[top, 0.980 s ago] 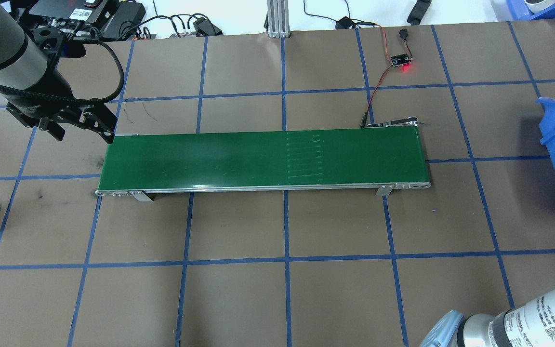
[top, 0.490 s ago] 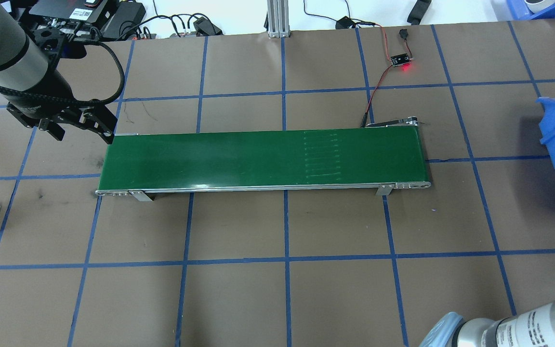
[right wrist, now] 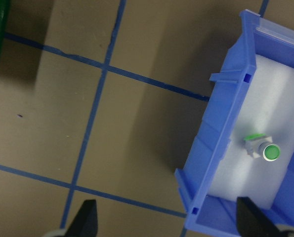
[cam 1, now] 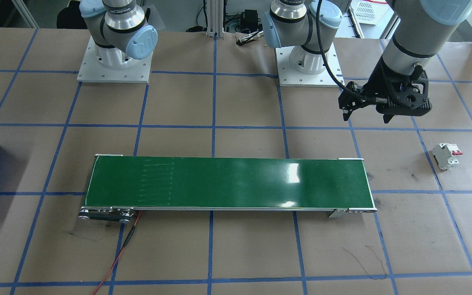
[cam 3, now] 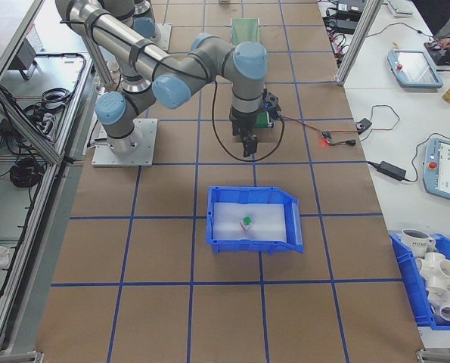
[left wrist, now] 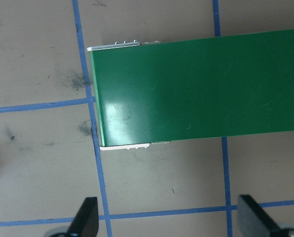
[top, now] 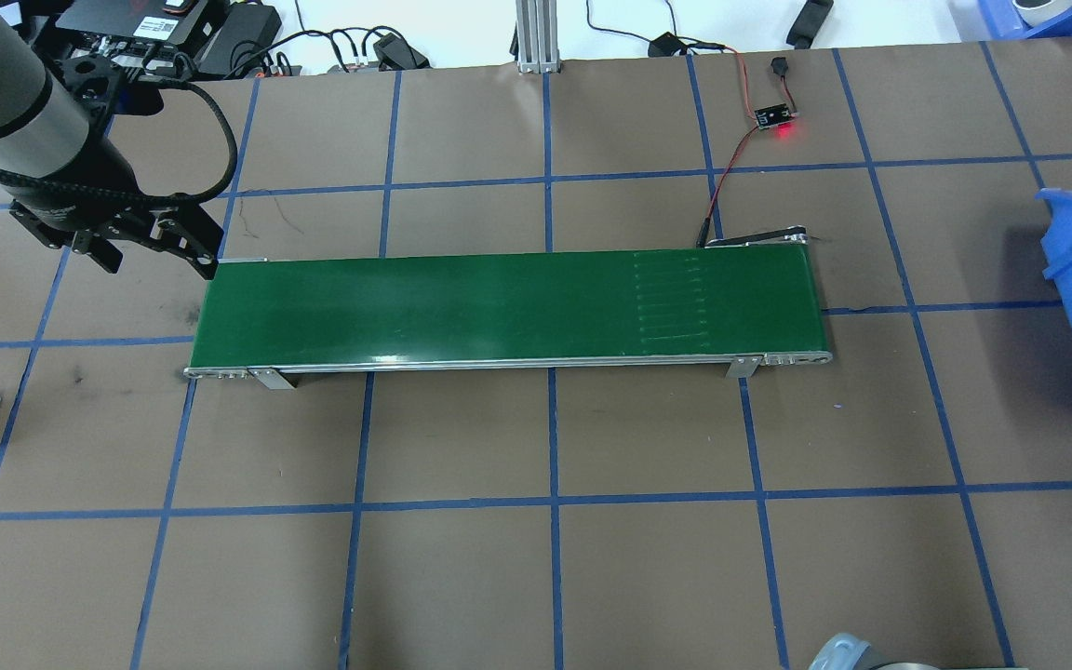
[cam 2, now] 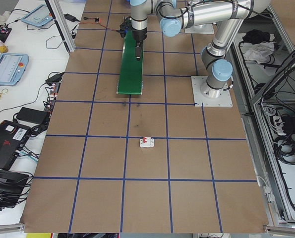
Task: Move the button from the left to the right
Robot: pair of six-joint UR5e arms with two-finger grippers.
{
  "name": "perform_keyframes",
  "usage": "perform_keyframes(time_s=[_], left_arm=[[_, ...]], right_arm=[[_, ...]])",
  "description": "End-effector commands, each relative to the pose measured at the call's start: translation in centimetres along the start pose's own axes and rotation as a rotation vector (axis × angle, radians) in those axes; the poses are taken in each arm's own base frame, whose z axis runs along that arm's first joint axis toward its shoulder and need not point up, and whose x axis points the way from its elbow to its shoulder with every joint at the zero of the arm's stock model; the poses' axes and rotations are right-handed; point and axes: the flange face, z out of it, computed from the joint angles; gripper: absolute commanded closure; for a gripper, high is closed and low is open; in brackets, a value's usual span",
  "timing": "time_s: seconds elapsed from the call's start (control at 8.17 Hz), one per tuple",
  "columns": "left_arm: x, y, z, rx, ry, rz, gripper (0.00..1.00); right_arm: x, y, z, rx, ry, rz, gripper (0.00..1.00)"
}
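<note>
The button (right wrist: 264, 149), with its round green cap, lies on the white floor of the blue bin (right wrist: 221, 148), also seen as the button (cam 3: 246, 221) in the right side view. My right gripper (right wrist: 166, 217) hangs open over the table just beside the bin's wall, empty; it shows too as the right gripper (cam 3: 247, 145). My left gripper (left wrist: 169, 215) is open and empty above the table by the left end of the green conveyor belt (left wrist: 201, 89); the left gripper (top: 162, 261) (cam 1: 366, 116) holds nothing.
The conveyor belt (top: 499, 307) spans the table's middle and carries nothing. A white circuit breaker (cam 1: 447, 156) with red levers lies near the robot's left edge. A red-lit sensor board (top: 775, 116) with wires sits behind the belt's right end.
The faint stripe pattern on the belt has moved to the right. The right arm has slid almost out of the overhead view's bottom edge. The left gripper has barely moved.
</note>
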Motion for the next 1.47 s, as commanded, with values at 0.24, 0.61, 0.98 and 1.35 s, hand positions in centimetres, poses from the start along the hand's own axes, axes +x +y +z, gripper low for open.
perform_keyframes(time_s=[0.24, 0.61, 0.98, 1.35], left_arm=[[0.0, 0.0, 0.0, 0.001, -0.001, -0.002, 0.0], [0.0, 0.0, -0.1, 0.003, 0.0, 0.0, 0.0], [-0.2, 0.0, -0.1, 0.003, -0.001, -0.003, 0.0], [-0.3, -0.1, -0.1, 0.002, 0.002, -0.008, 0.0]], right_arm=[[-18.2, -5.4, -5.1, -0.023, 0.009, 0.258, 0.0], [-30.0, -7.9, -5.6, -0.011, 0.016, 0.298, 0.0], [-37.5, -10.8, -4.5, 0.056, 0.01, 0.338, 0.0], [-37.2, -12.5, -3.3, 0.077, 0.007, 0.33, 0.0]])
